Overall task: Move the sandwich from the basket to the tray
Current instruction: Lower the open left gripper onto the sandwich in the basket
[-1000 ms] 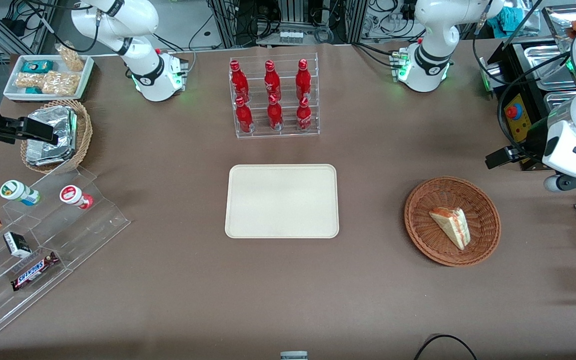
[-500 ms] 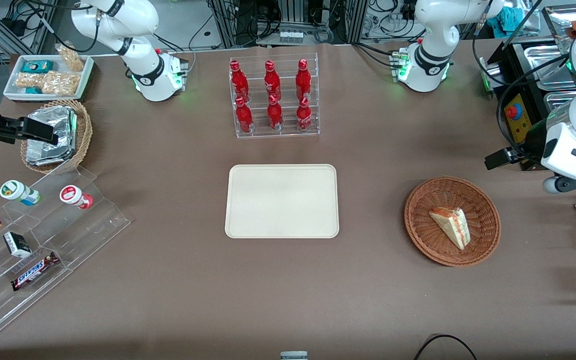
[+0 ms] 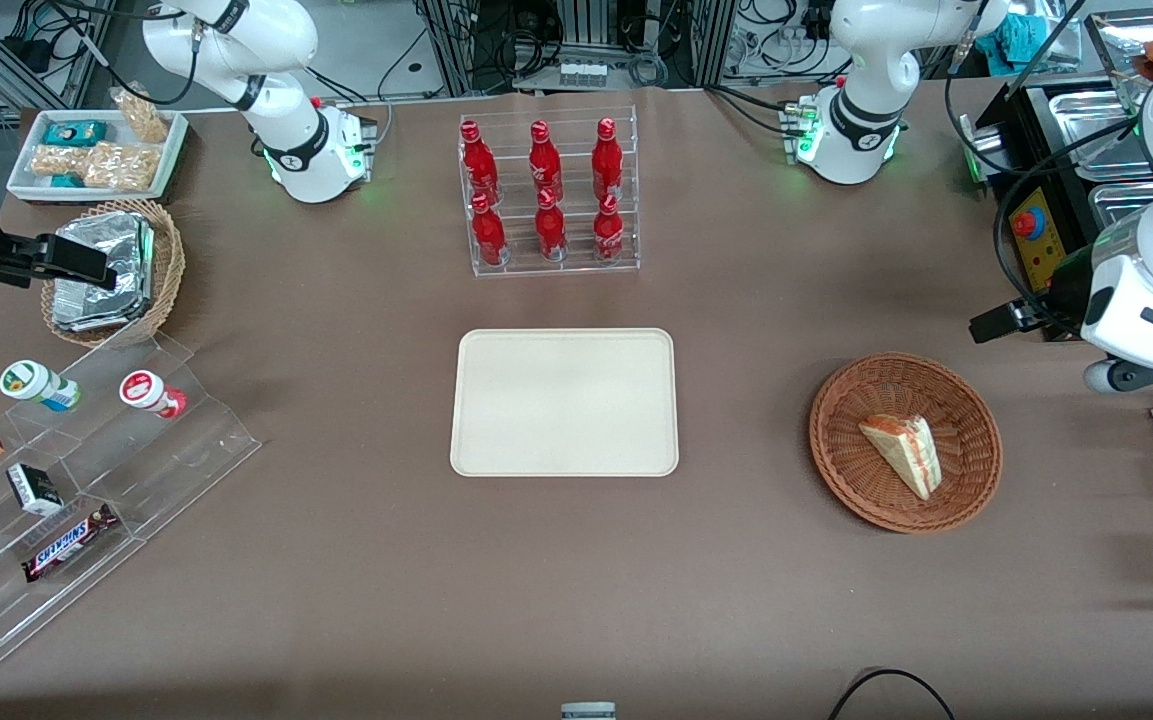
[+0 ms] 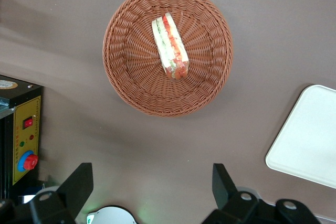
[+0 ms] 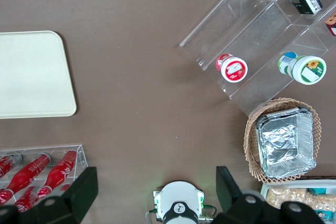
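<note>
1. One sandwich (image 3: 903,452) lies in the basket (image 3: 841,467); nothing is moved yet.
2. The gripper (image 4: 152,184) hangs high, wide open and empty.
3. The tray (image 3: 564,402) waits bare; grasping, carrying and placing all remain.

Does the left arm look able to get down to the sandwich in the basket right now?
Probably yes. The gripper hangs open above the table near the basket, and the sandwich lies uncovered with nothing over it.

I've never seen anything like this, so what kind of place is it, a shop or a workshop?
Probably a robotics lab staged like a snack counter: robot arms bolted to the table, cola bottles, a sandwich in a basket, a tray. The open gripper hangs high above the table beside the basket.
</note>
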Action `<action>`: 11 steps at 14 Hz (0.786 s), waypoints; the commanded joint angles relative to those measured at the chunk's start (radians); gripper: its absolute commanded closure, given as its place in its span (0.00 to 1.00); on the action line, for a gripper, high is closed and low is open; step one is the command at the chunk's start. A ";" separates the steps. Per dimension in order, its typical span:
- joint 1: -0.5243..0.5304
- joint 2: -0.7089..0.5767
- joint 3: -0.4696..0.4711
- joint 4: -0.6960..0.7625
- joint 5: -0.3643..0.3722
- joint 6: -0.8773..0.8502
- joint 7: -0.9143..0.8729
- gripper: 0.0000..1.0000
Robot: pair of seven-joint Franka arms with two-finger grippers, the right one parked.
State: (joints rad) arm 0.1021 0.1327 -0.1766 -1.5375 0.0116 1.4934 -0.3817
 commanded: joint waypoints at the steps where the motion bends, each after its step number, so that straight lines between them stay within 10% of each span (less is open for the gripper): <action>1: 0.005 0.048 -0.006 0.019 -0.002 -0.012 -0.011 0.00; 11: -0.007 0.094 -0.012 -0.019 -0.002 0.020 -0.181 0.00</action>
State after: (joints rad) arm 0.0971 0.2016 -0.1865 -1.5427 0.0109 1.4737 -0.5298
